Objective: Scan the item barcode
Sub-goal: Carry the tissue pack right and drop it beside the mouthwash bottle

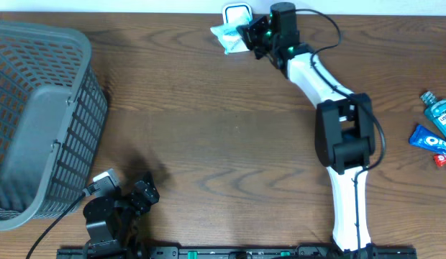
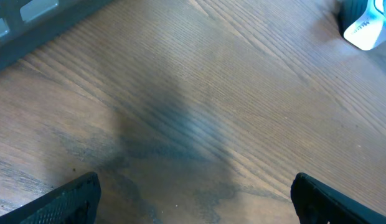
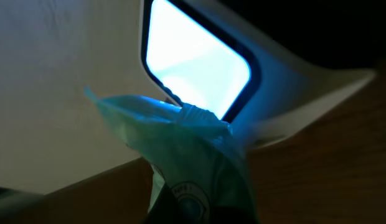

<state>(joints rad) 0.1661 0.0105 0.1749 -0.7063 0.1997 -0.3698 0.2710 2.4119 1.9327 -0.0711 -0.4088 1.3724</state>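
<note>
Your right gripper (image 1: 246,36) pinched one packet (image 1: 225,33) at top-centre scanner (image 1: 237,11); left gripper (image 2: 196,205) gaped empty. One basket (image 1: 36,108) upper left, one bottle (image 1: 439,114) right edge.

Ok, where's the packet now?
Overhead view: green packet at the far edge of the table, held in the right hand in front of the white scanner.

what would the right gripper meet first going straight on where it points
Probably the scanner, its lit window right ahead; the pale green packet in the right gripper would touch first. Gap hard to judge.
</note>
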